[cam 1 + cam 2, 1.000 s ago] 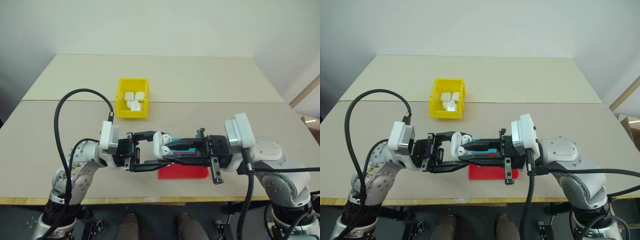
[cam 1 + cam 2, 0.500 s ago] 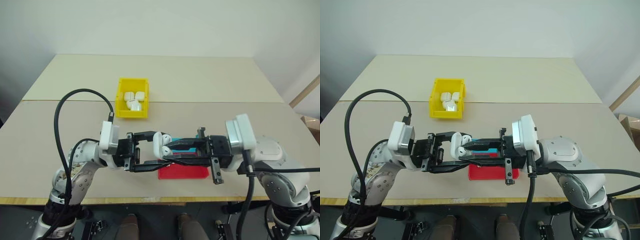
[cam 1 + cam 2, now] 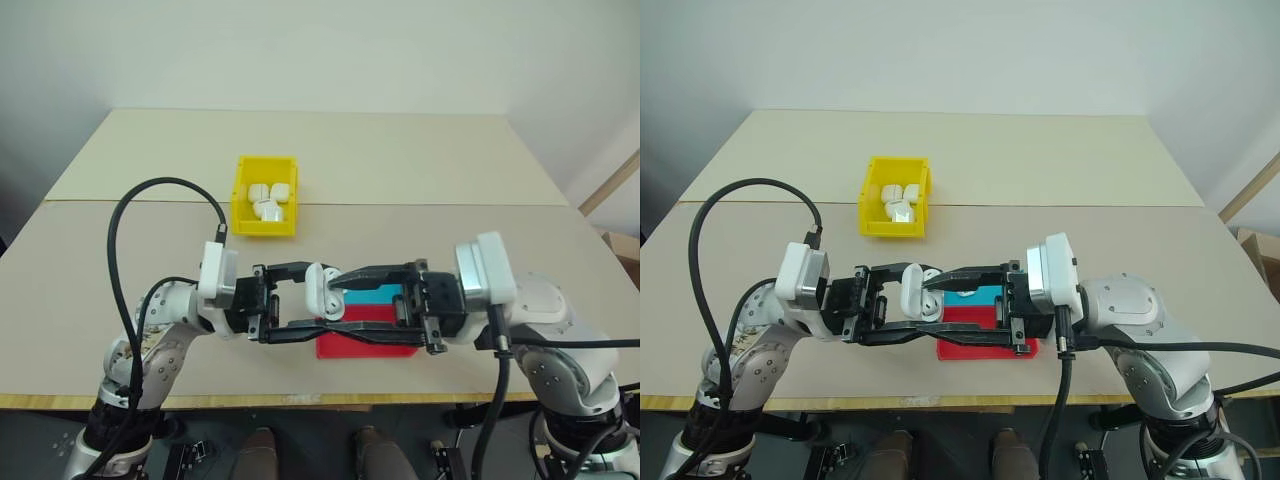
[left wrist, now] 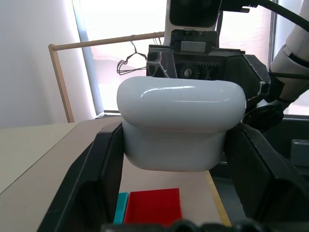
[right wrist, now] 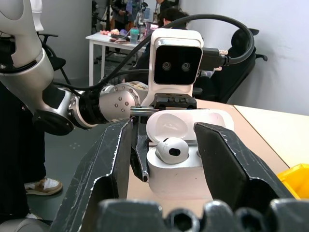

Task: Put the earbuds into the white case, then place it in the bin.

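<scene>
White case (image 3: 320,288) sits squeezed in my left fingers (image 3: 303,300) above the table (image 3: 420,180), lid up, two earbuds (image 5: 170,149) inside. My right fingers (image 3: 345,302) stand apart, holding nothing. Lid and bin (image 3: 264,196) come next.

a beige table (image 3: 420,160) bears the bin (image 3: 265,196) far left; red tray (image 3: 365,335) and, seemingly, blue tray (image 3: 375,294) near.

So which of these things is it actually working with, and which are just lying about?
In the job:
- white case, lid open, clamped in the left gripper
- two earbuds sitting in the case
- right gripper, open at the case
- yellow bin, where the case goes

Lying about:
- red tray
- blue tray
- white items already in the bin
</scene>
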Robot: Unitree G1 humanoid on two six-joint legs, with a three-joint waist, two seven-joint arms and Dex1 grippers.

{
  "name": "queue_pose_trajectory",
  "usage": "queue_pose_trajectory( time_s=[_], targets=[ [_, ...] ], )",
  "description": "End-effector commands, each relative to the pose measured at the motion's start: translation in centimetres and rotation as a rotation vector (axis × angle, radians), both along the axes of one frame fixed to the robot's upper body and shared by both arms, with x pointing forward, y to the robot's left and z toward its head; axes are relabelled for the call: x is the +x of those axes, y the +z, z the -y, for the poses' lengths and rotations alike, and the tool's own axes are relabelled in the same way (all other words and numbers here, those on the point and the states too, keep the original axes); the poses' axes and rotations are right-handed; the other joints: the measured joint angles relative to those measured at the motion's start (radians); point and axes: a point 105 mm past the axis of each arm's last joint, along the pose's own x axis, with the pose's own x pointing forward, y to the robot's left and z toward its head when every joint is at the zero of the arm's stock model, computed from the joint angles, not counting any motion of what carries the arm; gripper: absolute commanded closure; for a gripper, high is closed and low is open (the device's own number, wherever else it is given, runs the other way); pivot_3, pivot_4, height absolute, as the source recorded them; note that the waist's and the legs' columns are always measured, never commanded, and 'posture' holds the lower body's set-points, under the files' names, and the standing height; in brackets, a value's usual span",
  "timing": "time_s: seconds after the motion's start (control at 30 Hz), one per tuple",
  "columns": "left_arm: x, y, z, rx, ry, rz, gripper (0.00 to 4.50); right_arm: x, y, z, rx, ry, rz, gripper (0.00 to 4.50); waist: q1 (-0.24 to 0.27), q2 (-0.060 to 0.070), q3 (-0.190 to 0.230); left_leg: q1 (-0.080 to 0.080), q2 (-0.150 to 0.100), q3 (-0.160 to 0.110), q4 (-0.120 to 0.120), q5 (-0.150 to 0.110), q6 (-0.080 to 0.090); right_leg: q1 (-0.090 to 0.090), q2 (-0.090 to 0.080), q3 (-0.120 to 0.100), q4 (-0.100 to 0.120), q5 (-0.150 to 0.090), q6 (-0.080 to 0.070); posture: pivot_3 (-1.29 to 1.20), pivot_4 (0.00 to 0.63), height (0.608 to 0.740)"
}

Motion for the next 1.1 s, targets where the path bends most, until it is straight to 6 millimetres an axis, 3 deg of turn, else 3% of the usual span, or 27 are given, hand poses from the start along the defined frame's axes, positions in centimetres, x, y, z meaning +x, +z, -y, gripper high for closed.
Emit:
queue_pose_trajectory(
  time_s=[0.03, 0.2, 0.27, 0.43, 0.47, 0.7, 1.1],
  targets=[
    [-0.5, 0.5, 0.1, -0.017, -0.016, 0.045, 1.67, -0.5, 1.4, 0.8, 0.06, 0.028, 0.049, 1.93, 0.0, 0.0, 0.0, 0.0, 0.0, 0.0, 0.0, 0.0, 0.0, 0.0, 0.0, 0.0, 0.0, 0.0, 0.0, 0.0, 0.15, 0.74],
    [0.1, 0.1, 0.1, -0.005, 0.005, 0.042, 1.67, 0.3, 3.4, 2.0, 0.084, 0.01, 0.085, 2.1, -0.001, 0.0, 0.0, 0.0, 0.0, 0.0, 0.0, 0.0, 0.0, 0.0, 0.0, 0.0, 0.0, 0.0, 0.0, 0.0, 0.15, 0.74],
    [0.4, -0.1, 0.1, 0.004, 0.015, 0.039, 1.67, 0.8, 4.1, 2.1, 0.071, -0.009, 0.105, 2.54, -0.001, 0.0, 0.0, 0.0, 0.0, 0.0, 0.0, 0.0, 0.0, 0.0, 0.0, 0.0, 0.0, 0.0, 0.0, 0.0, 0.15, 0.74],
    [1.5, -0.8, 0.4, 0.028, 0.048, 0.034, 1.67, 1.8, 5.1, 1.5, -0.069, -0.026, 0.228, 4.27, 0.001, 0.0, 0.0, 0.0, 0.0, 0.0, 0.0, 0.0, 0.0, 0.0, 0.0, 0.0, 0.0, 0.0, 0.0, 0.0, 0.15, 0.74],
    [1.8, -1.0, 0.5, 0.038, 0.054, 0.038, 1.67, 2.1, 5.5, 1.2, -0.095, -0.026, 0.239, 4.43, 0.0, 0.0, 0.0, 0.0, 0.0, 0.0, 0.0, 0.0, 0.0, 0.0, 0.0, 0.0, 0.0, 0.0, 0.0, 0.0, 0.15, 0.74],
    [2.5, -1.0, 0.9, 0.045, 0.059, 0.073, 1.67, 2.7, 6.6, -1.3, -0.261, -0.001, 0.272, 4.43, -0.001, 0.0, 0.0, -0.001, 0.0, 0.0, 0.0, 0.0, 0.0, -0.001, 0.0, 0.0, 0.0, 0.0, 0.0, 0.0, 0.15, 0.74],
    [2.4, -1.0, 0.9, 0.051, 0.076, 0.089, 1.67, 3.1, 3.7, -3.3, -0.403, 0.066, 0.323, 4.43, 0.002, 0.0, 0.0, -0.001, 0.0, 0.0, 0.0, 0.0, 0.0, -0.001, 0.0, 0.0, 0.0, 0.0, 0.0, 0.0, 0.15, 0.74]
  ],
)
